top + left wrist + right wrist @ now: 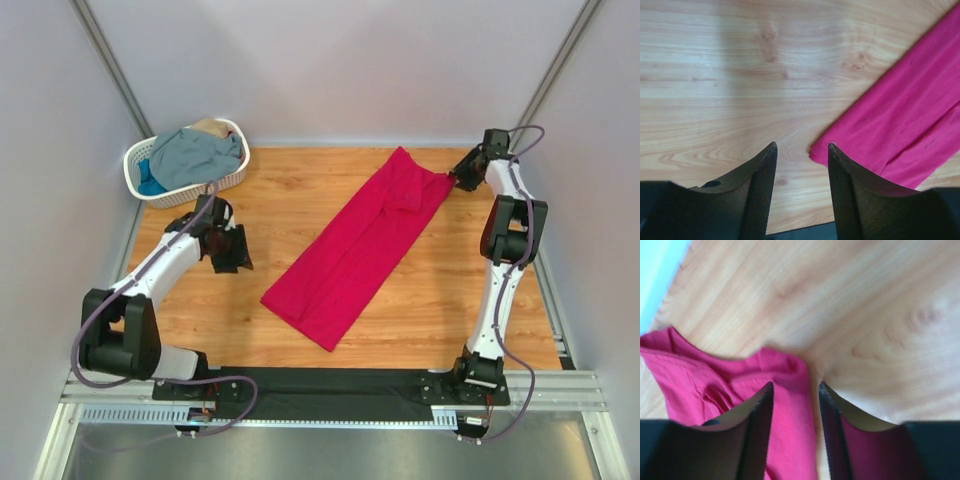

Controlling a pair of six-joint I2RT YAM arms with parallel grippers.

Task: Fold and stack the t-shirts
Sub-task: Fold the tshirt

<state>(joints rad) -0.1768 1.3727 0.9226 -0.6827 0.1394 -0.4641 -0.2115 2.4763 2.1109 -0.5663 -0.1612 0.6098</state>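
The crimson-pink t-shirt (355, 245) lies as a long folded strip, diagonal across the wooden table. My left gripper (234, 258) is open and empty, just left of the strip's near-left corner. In the left wrist view that corner (815, 150) lies between the fingertips of the gripper (800, 147), with the shirt (900, 115) to the right. My right gripper (457, 180) is open at the strip's far right corner. In the right wrist view the gripper (796, 386) straddles the edge of the shirt (715, 375). Grey-blue (195, 155), bright blue (150, 185) and tan (210, 126) shirts lie in the basket.
The white lattice basket (135, 160) stands at the far left corner of the table. Grey walls close in the back and both sides. A black strip (330, 385) runs along the near edge between the arm bases.
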